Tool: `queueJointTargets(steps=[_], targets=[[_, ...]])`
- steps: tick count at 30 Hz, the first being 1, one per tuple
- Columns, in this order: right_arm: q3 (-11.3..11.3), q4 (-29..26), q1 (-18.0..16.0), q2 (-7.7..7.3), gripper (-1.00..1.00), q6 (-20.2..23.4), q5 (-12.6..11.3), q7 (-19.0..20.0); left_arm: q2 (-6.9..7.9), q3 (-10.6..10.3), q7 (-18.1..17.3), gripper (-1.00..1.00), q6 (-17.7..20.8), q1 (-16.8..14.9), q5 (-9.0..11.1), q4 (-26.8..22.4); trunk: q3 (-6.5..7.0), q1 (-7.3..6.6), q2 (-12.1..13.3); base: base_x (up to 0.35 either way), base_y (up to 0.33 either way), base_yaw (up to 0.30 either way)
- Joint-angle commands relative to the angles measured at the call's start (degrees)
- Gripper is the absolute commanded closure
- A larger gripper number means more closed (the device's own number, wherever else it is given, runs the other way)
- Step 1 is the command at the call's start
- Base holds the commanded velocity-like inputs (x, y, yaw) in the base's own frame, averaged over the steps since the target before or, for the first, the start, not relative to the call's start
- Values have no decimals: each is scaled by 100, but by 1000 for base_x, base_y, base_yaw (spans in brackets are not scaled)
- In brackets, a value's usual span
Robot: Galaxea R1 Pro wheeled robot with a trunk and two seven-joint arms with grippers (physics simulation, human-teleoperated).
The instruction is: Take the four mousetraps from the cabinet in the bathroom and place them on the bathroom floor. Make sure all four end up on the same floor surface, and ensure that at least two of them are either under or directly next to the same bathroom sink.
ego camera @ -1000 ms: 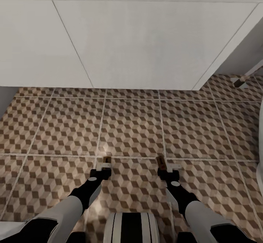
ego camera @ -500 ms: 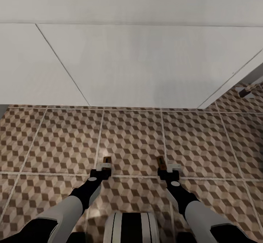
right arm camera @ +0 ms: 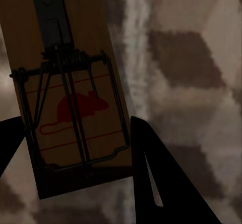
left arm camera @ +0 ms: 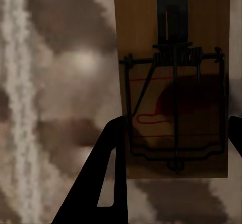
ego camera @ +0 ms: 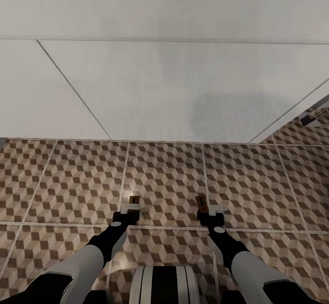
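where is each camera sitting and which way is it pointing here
Head view: up on the robot's head, looking forward and down at the tiled floor and the white sink front; both arms show, left gripper and right gripper.
Left wrist view: near the left gripper, looking along its fingers at the left mousetrap.
Right wrist view: near the right gripper, looking at the right mousetrap between dark fingers.
Shared: both traps and the floor appear in head and wrist views.

Robot body, head camera: two arms and trunk top.
Each arm has a pale grey forearm shell, a black wrist section with a small grey round cap, and a light grey bracket at the gripper base. Black-fingered left gripper (ego camera: 133, 202), right gripper (ego camera: 201, 203). Trunk top white with black stripes.
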Motion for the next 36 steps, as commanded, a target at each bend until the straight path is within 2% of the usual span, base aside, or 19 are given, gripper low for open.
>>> queueJointTargets(steps=[1,20,28,36], targets=[[51,6,-2,-2,100,-9,-18,-67,1,-38,54,100,-13,-3,-31,7,-3,-1,-1,3,0,0],[51,6,-4,-2,100,-6,-18,-69,-7,-32,62,100,-10,-4,-13,8,-3,-1,-1,2,0,0],[51,6,-2,-2,100,-8,-18,-69,-6,-30,71,100,-3,-3,-20,8,-3,-1,-1,180,0,0],[51,6,-3,-2,100,-10,-18,-67,-3,-34,72,100,-4,-3,-29,8,-3,-1,-1,33,0,0]])
